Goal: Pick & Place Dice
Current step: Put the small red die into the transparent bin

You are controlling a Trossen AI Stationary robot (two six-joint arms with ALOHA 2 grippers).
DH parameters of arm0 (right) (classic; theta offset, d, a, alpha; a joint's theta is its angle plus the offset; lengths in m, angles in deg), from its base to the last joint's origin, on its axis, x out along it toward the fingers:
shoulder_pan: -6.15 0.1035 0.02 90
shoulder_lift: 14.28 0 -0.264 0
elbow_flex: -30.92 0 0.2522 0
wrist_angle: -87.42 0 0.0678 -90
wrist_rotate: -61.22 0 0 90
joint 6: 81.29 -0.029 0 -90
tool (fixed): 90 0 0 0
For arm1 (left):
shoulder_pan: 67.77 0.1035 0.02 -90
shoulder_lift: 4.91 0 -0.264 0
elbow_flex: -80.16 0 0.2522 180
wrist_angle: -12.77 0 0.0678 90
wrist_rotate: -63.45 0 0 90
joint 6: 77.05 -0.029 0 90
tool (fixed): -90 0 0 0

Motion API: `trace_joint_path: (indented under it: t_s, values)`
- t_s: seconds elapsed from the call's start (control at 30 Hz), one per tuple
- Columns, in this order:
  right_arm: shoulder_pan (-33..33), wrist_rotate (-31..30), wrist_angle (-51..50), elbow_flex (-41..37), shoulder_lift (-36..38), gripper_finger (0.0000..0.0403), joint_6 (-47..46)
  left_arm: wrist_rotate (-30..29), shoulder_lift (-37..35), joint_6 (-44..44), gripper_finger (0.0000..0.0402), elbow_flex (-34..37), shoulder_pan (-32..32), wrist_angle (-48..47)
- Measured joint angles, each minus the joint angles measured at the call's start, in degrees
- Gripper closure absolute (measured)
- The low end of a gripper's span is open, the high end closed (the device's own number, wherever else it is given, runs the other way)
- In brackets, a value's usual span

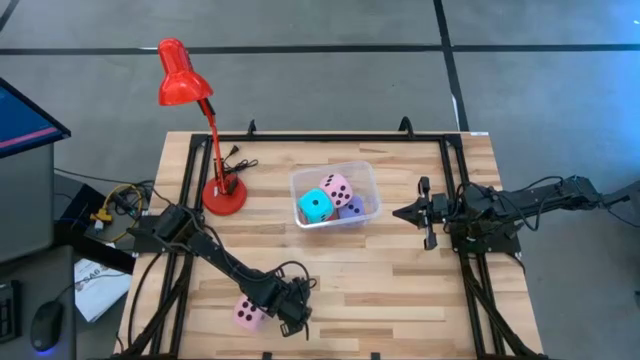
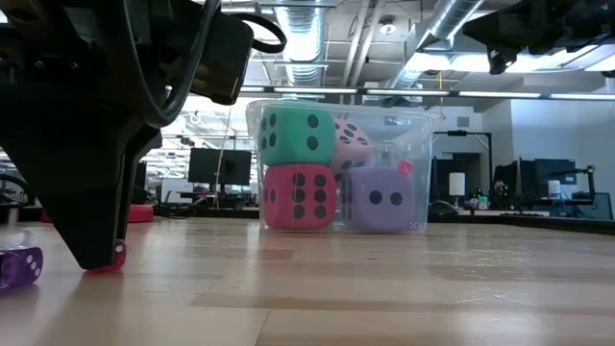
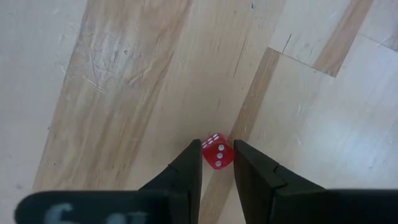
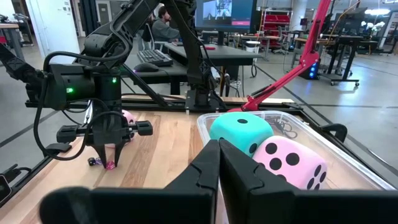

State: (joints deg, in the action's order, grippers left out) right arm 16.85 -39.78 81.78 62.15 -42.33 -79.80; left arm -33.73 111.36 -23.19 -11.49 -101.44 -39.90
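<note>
A clear bin (image 1: pixel 296 180) at the table's middle holds big dice: cyan (image 1: pixel 316 207), pink (image 1: pixel 337 189), lavender (image 1: pixel 352 208) and red (image 2: pixel 299 196). Another big pink die (image 1: pixel 248 313) rests on the table near the front edge, right beside my left gripper (image 3: pixel 217 157). That gripper points down and is shut on a small red die with white pips (image 3: pixel 217 151). A small purple die (image 2: pixel 19 267) lies on the table close by. My right gripper (image 4: pixel 219 152) hangs level and shut to the right of the bin, holding nothing. My left gripper pinches the small red die by two opposite faces (image 3: pixel 206 153) between its fingertips. The fingers (image 2: pixel 96 252) come from above, pointing steeply down. The die sits at the fingers' free ends, down at the table's surface (image 2: pixel 117 256); whether it rests on the wood does not show.
A red desk lamp (image 1: pixel 182 75) stands on its round base (image 1: pixel 225 195) left of the bin, its cord trailing on the wood. Black rails (image 1: pixel 452 170) run along the table's sides. Bare wood lies between the bin and the front edge.
</note>
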Motion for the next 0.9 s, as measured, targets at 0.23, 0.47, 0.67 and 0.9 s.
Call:
trace_joint_path:
  t_s: [0.23,0.47,0.67,0.9]
  values:
    - [0.02,-0.01,0.00,0.00,-0.01,0.0398,0.01,0.00,0.00,-0.02,0.0336,0.00,0.00,-0.02]
    - [0.02,-0.01,0.00,0.02,-0.01,0.0398,0.02,-0.01,0.00,-1.48,0.0334,0.00,0.00,-0.01]
    - [0.02,-0.01,0.00,0.02,0.00,0.0398,0.02,0.00,-0.60,-2.20,0.0337,0.00,0.45,-0.45]
    - [0.07,-0.01,-0.01,0.02,-0.02,0.0398,0.00,-2.58,-5.82,-3.48,0.0336,0.00,2.63,-1.53]
